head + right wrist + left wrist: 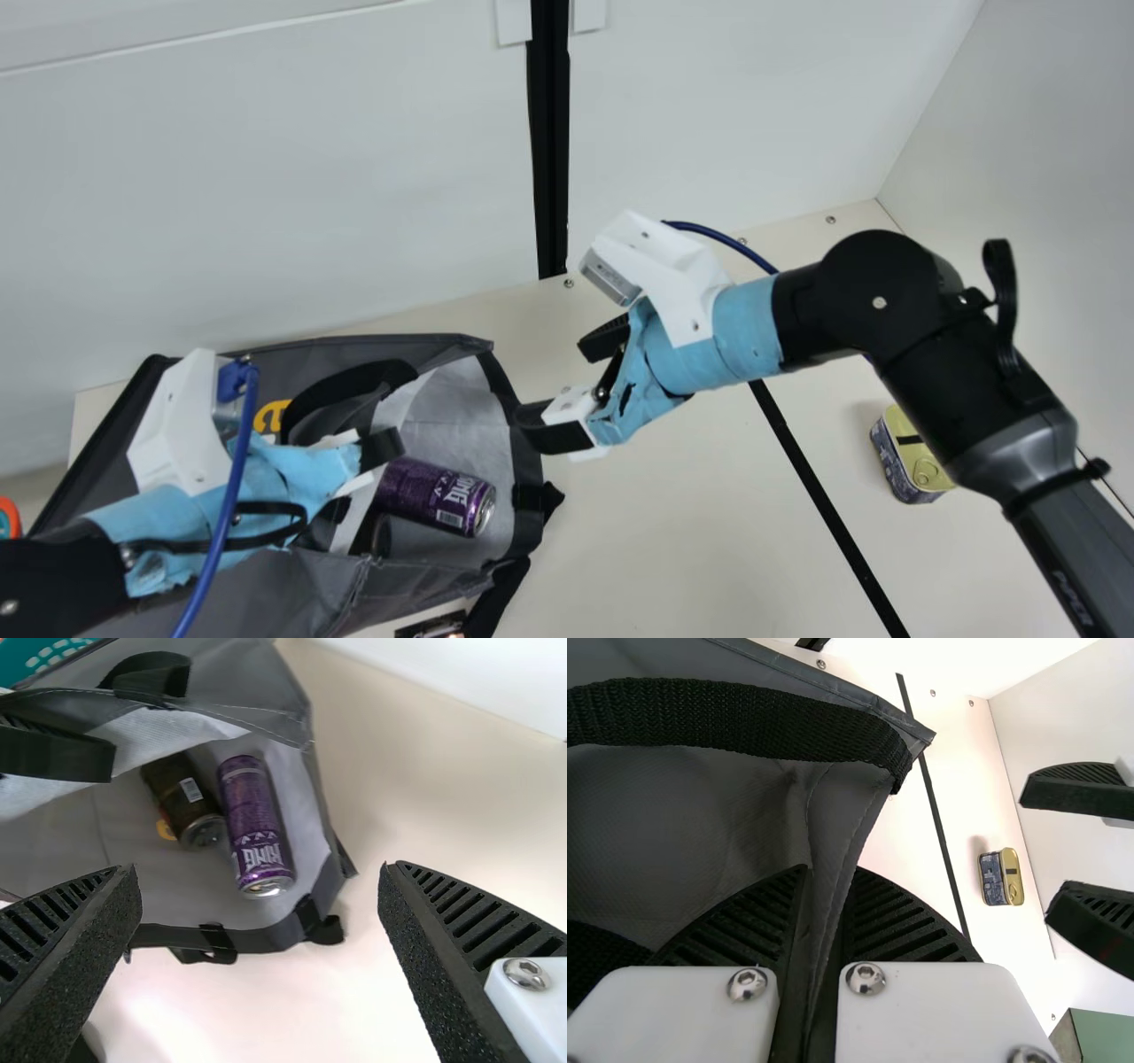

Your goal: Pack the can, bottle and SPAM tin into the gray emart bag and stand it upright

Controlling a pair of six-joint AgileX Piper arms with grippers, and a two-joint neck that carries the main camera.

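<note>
One purple can [430, 494] with pale lettering and a silvery end lies on its side inside the gray emart bag [399, 585]. Just beside it in the bag is a dark cylinder [183, 797] with a white barcode patch; I cannot tell whether that is the bottle. The bag lies on its side on the tabletop [647, 549], its pale lining showing and its mouth facing my right. Well apart from the bag, out to my right, the SPAM tin [897, 462] stands on the tabletop, dark blue around the sides, with a gold lid and pull ring facing up. My left end effector [359, 478] is closed on the bag, gray fabric pinched between its black ribbed fingers. My right end effector [554, 383] is wide open beside the bag's mouth, with nothing between its fingers.
</note>
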